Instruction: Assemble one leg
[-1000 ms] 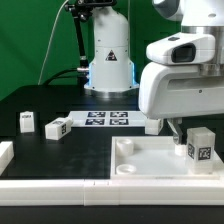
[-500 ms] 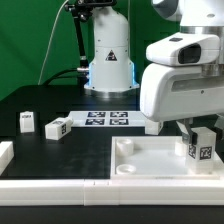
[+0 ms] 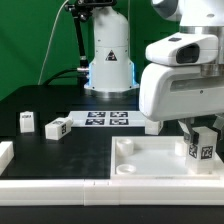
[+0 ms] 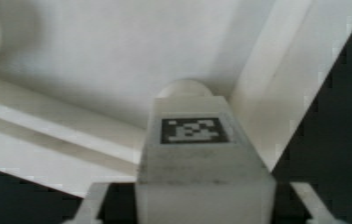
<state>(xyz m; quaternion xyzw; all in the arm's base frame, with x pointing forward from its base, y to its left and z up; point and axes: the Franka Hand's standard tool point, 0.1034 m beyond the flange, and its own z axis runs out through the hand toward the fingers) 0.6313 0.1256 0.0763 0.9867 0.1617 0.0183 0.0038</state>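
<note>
Exterior brightness: even and fairly bright; the white arm housing [image 3: 180, 85] at the frame's right nearly washes out.
Glow: a bluish-white light shines at the robot base [image 3: 108, 70], upper centre.
Table: the black table [image 3: 60, 160] reads as flat dark, with little texture.
Shadows: soft and short beside the small blocks at the frame's left; a gentle grey shade inside the tray [image 3: 150, 160].
Exterior sharpness: low resolution, edges slightly soft.
Wrist brightness: pale, low contrast, white on white.
Wrist focus: the leg [image 4: 192, 140] is fairly clear; its tag [image 4: 192, 129] is readable; the lower edge is blurrier.
</note>
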